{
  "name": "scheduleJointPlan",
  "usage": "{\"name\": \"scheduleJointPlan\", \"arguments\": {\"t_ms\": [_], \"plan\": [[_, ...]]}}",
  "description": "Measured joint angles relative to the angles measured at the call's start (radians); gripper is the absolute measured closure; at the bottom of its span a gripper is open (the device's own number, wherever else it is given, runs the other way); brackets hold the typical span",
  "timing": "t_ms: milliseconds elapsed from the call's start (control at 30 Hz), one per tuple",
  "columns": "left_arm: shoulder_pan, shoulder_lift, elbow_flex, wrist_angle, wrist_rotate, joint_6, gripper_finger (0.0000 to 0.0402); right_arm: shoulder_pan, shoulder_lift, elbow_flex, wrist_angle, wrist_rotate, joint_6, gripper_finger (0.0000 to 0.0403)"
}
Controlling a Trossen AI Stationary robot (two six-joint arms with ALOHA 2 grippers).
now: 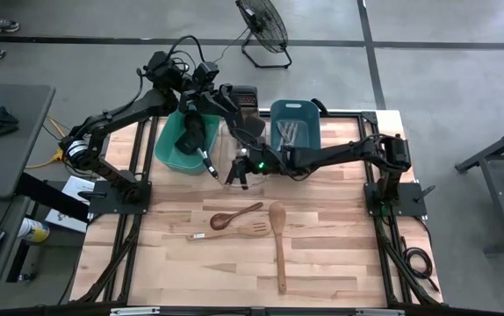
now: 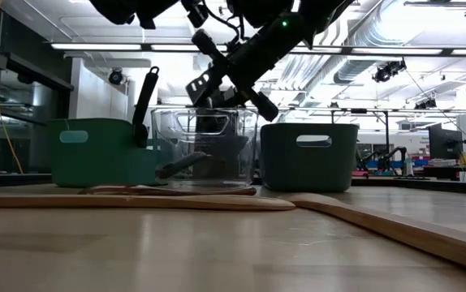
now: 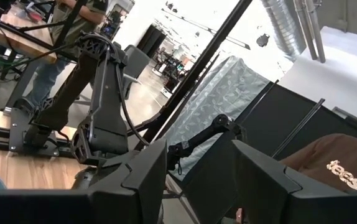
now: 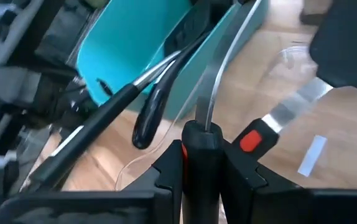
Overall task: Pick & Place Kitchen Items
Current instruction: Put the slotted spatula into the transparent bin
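Note:
My right gripper (image 1: 237, 172) (image 4: 200, 168) reaches from the table's right over the clear tub (image 1: 239, 156) (image 2: 204, 146) and is shut on a black-handled metal utensil (image 4: 202, 134). A like utensil with a red spot and a silver blade (image 4: 284, 112) lies beside it. My left gripper (image 3: 197, 165) is open and empty, raised above the teal tub (image 1: 171, 145) and pointing level toward the table's right. Black turners and a ladle (image 1: 190, 133) stand in the teal tub; one handle (image 2: 144, 105) sticks up. Silver utensils (image 1: 292, 133) lie in the blue tub (image 1: 309, 110). My right gripper pinches the utensil's black handle (image 4: 201, 146) between its two fingers. The handle lies along the fingers, and its thin metal part (image 4: 214, 93) runs on past the fingertips. The fingers slant down from the table's right over the clear tub. What the far end rests on is hidden.
Three wooden utensils lie on the table's near half: a small dark spoon (image 1: 234, 215), a slotted spatula (image 1: 227, 232) and a long spoon (image 1: 278, 246). A floor fan (image 1: 262, 26) stands beyond the far edge. A person in a brown shirt (image 3: 340, 168) is at the near side of the table.

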Motion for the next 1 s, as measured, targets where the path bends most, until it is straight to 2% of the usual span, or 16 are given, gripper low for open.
{"name": "scheduleJointPlan", "arguments": {"t_ms": [267,433,700,1000], "plan": [[0.000,0.000,0.000,0.000,0.000,-0.001,0.0230,0.074,0.000,0.000,-0.016,0.262,0.020,0.0337],[0.000,0.000,0.000,0.000,0.000,-0.001,0.0230,0.105,0.000,0.001,-0.017,0.379,-0.058,0.0337],[0.000,0.000,0.000,-0.013,0.001,-0.002,0.0230,0.086,0.000,0.001,-0.127,0.303,-0.050,0.0337],[0.000,0.000,0.000,-0.019,0.002,-0.002,0.0230,0.047,0.000,0.001,-0.228,0.099,-0.061,0.0337]]}}
